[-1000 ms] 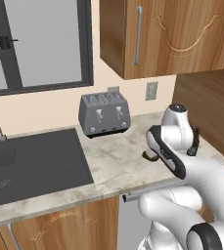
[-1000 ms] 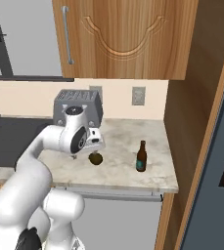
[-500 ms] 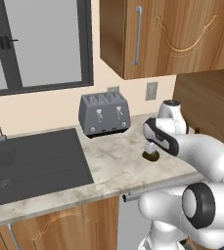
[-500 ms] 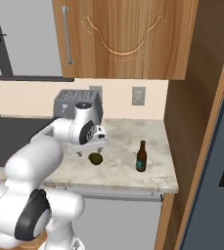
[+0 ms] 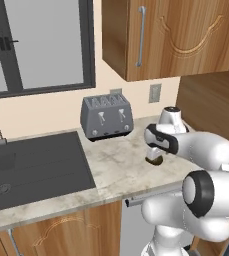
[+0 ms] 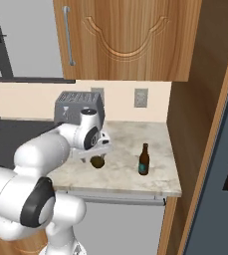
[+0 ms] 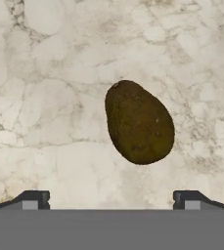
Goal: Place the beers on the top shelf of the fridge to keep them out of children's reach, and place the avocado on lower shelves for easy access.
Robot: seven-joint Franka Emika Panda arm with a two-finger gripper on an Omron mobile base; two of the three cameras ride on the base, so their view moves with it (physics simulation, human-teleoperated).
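The avocado lies on the marble counter, a dark olive-brown egg just right of centre in the hand view. My gripper hangs straight above it, open, with one fingertip on each side and nothing between them. From the base, the gripper hovers just over the avocado, and likewise the gripper and avocado from the right. One beer, a brown bottle with a blue label, stands upright to the avocado's right. The fridge rises at the far right, door shut; its top shelf and lower shelves are hidden.
A grey toaster stands at the back of the counter. A dark sink lies to the left. Wooden wall cabinets hang overhead, and a wooden side panel separates counter and fridge.
My arm has swung and stretched out, bringing the hand over the avocado and lower. The jaws have stayed open. Avocado and bottle have not moved.
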